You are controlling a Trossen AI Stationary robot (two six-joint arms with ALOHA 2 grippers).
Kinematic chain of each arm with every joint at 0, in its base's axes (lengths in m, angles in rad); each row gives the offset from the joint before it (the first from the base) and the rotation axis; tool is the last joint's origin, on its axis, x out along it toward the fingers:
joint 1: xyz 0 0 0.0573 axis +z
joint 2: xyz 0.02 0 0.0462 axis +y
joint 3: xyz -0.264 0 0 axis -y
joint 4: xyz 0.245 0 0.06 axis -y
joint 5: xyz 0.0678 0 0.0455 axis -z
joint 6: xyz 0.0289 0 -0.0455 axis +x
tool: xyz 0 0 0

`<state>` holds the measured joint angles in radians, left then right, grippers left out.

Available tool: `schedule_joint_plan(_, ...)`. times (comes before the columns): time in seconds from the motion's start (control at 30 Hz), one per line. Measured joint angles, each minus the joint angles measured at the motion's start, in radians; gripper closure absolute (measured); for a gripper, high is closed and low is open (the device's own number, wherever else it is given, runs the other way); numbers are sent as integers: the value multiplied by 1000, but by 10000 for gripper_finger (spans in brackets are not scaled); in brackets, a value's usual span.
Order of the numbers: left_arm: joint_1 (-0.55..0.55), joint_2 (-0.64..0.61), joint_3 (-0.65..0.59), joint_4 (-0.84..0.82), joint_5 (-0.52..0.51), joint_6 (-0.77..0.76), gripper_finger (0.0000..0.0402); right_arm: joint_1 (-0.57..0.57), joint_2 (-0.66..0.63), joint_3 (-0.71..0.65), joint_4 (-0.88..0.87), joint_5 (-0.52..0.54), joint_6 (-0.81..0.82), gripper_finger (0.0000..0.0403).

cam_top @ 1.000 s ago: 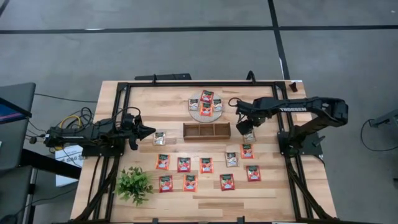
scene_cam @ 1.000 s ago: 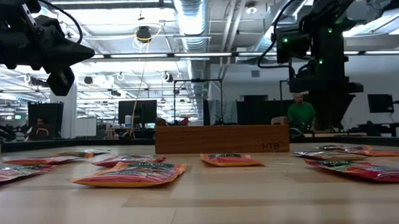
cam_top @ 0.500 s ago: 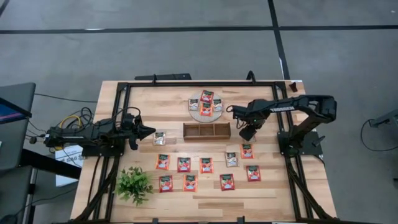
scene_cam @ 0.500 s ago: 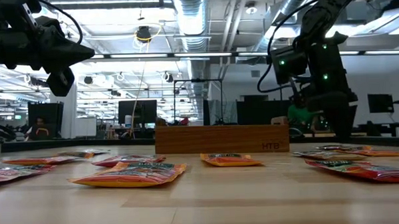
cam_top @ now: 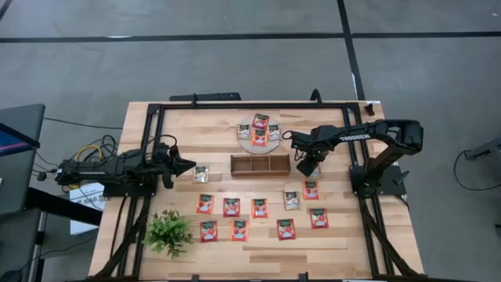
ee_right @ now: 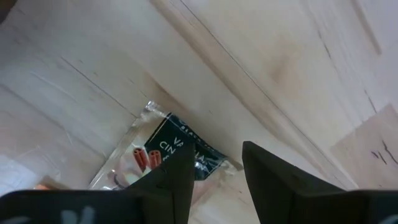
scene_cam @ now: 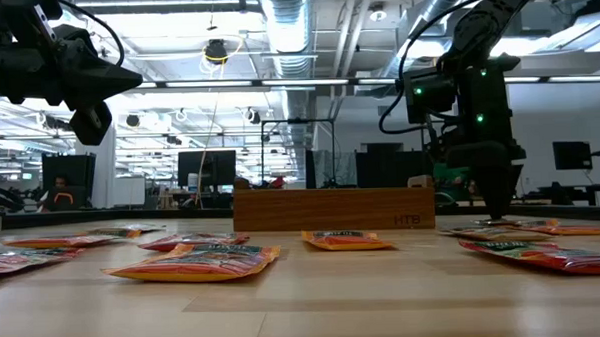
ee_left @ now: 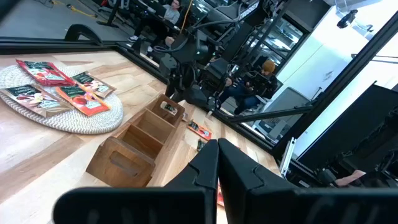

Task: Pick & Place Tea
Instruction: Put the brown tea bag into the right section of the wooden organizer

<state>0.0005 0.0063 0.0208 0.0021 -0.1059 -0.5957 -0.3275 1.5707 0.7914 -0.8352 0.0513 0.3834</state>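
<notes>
**Tea sachets spread across the table, one under the right gripper**

Your table (cam_top: 329, 243) carries the whole set. The right arm reaches in from its side, and the right gripper (cam_top: 307, 167) points down just off the right end of the wooden tray (cam_top: 260, 164). In the low view the right gripper's tip (scene_cam: 498, 214) sits almost at the table surface. The left arm waits at the left side, and the left gripper (cam_top: 186, 166) is clenched on nothing, its two fingers pressed together in the left wrist view.

You see the round woven mat (cam_top: 246, 140) behind the tray, holding four sachets (cam_top: 260, 121). A small green plant (cam_top: 168, 233) stands at the front left corner.

Most of the tea lies flat in two loose rows in front of the tray: red-orange sachets (cam_top: 232, 207) plus one silvery one (cam_top: 291, 200). Another silvery sachet (cam_top: 201, 174) lies alone just in front of the left gripper.

In the right wrist view, the right gripper's fingers (ee_right: 168, 180) stand apart, straddling the dark green-topped sachet (ee_right: 163, 155) lying on the wood. You cannot tell whether they touch it; nothing is grasped yet
</notes>
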Motion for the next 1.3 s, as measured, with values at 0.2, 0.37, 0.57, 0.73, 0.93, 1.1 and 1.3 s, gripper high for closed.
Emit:
schedule_joint_plan(0.2, 0, 0, 0, 0, 0, 0, 402, 0, 18, -24, 24, 0, 6, 289)
schedule_joint_plan(0.37, 0, 0, 0, 0, 0, 0, 402, 0, 57, -19, 18, -1, 8, 292)
schedule_joint_plan(0.57, 0, 0, 0, 0, 0, 0, 402, 0, 58, -14, 10, -3, 35, 297)
schedule_joint_plan(0.73, 0, 0, 0, 0, 0, 0, 402, -2, 61, 15, -6, -6, 61, 328)
schedule_joint_plan(0.93, 0, 0, 0, 0, 0, 1, 402, -2, 63, 27, -1, 7, 91, 380)
schedule_joint_plan(1.1, 0, 0, 0, 0, 0, 1, 402, -2, 63, 27, -11, 31, 113, 396)
schedule_joint_plan(1.3, 0, 0, 0, 0, 0, 2, 402, 4, 63, 28, -74, 41, 117, 401)
